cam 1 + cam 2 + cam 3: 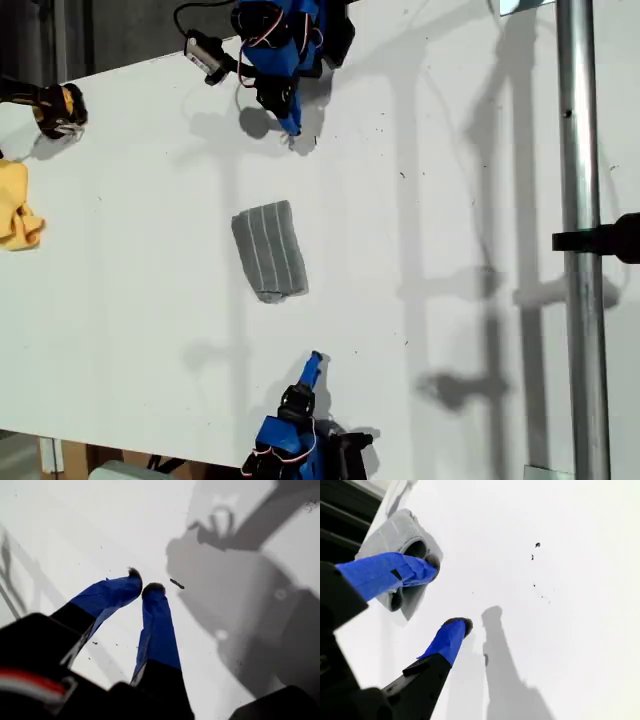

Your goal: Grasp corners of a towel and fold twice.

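Towel [269,251] lies folded in the exterior view; my second tool [450,590] gapes, first [144,587] nearly closed.

This looks like a robotics lab or test bench: a bare white flat worktop [450,200], speckled with small dark marks, has blue jointed arms with exposed wiring clamped at two opposite edges, and a vertical grey metal pole [580,250] carrying a black clamp [600,240].
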`<action>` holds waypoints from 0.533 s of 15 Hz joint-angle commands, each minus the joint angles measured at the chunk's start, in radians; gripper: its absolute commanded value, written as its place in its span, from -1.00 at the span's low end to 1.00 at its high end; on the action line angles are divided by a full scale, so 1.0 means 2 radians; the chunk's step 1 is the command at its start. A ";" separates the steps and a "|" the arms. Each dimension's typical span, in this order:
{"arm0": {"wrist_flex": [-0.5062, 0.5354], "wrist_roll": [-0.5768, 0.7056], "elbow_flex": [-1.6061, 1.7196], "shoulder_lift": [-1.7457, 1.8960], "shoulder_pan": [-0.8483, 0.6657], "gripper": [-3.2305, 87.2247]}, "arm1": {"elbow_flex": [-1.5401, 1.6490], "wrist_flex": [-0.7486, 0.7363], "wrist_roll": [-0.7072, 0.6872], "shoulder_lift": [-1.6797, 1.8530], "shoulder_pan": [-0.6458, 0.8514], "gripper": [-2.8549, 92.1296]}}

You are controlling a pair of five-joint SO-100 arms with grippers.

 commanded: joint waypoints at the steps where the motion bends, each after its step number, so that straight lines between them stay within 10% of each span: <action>1: 0.005 0.112 0.003 0.002 0.005 -0.56 | -0.011 0.006 -0.003 0.002 -0.012 -0.81; 8: 0.005 0.137 0.003 0.002 0.005 -0.70 | -0.011 0.006 -0.003 0.002 -0.015 -0.81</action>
